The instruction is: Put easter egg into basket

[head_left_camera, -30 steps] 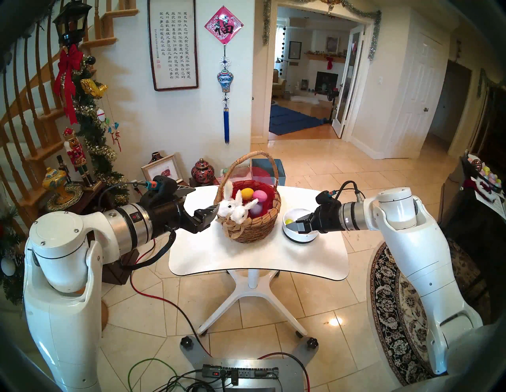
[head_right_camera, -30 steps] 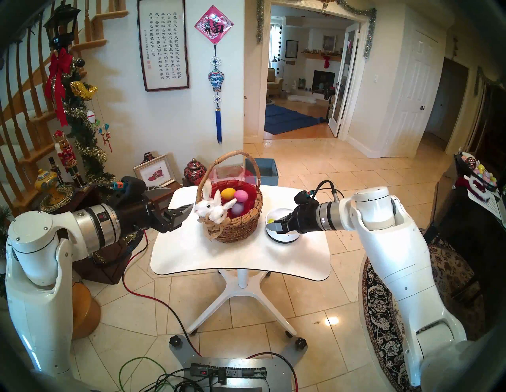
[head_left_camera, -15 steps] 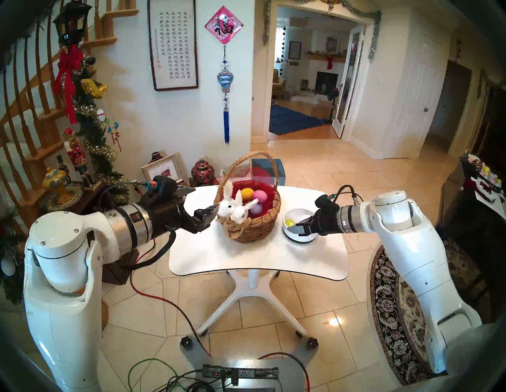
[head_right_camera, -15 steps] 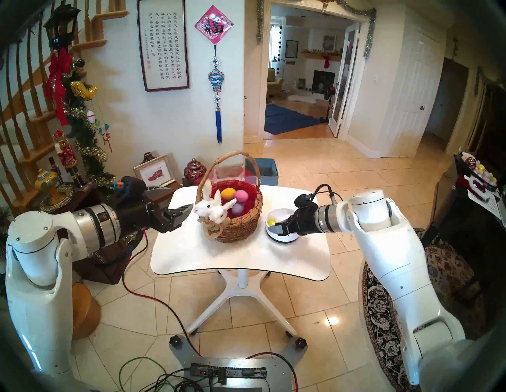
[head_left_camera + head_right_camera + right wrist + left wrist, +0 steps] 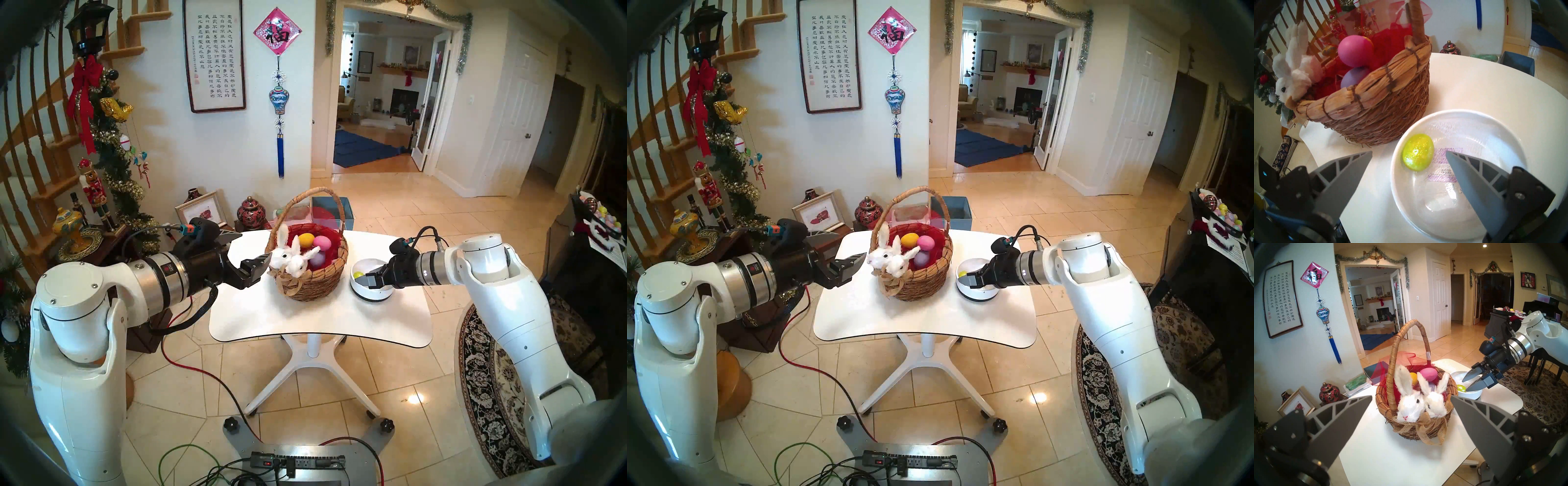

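A glittery yellow-green easter egg lies in a small white bowl on the white table, just right of the basket. The wicker basket has a tall handle, a red lining, two white plush bunnies and a burlap bow. Inside it lie a yellow egg, a pink egg and a purple egg. My right gripper hangs open over the bowl, its fingers on either side of the glittery egg without touching it. My left gripper stays open and empty, just left of the bunnies.
The white table has bare surface in front of the basket and bowl. A blue box sits on the floor behind it. A dark side table with vases stands at the left, and a piano at the right.
My right arm has shifted slightly toward the basket, bringing its open gripper a little further over the bowl. The left arm, basket and eggs have not moved.
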`<state>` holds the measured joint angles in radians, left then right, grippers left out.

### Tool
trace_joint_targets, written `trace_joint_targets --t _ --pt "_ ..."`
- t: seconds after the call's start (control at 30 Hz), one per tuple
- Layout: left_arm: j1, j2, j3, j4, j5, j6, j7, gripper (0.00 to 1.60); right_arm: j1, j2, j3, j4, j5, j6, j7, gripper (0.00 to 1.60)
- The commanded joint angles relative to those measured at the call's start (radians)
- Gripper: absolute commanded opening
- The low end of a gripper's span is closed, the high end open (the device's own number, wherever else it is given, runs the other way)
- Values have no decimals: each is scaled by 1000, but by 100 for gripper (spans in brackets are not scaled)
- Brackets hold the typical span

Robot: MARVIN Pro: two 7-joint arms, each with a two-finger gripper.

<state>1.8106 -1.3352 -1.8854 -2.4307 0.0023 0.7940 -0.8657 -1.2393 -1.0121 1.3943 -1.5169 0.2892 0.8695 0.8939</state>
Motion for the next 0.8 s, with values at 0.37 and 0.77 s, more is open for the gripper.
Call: trace_joint_targets --t 0.37,0.77 --pt "-9 -2 1 -5 3 2 -3 160 40 -7 -7 20 -4 11 9 154" --pt "-10 -5 1 -5 7 2 -7 160 45 -14 -14 55 -16 -5 8 152"
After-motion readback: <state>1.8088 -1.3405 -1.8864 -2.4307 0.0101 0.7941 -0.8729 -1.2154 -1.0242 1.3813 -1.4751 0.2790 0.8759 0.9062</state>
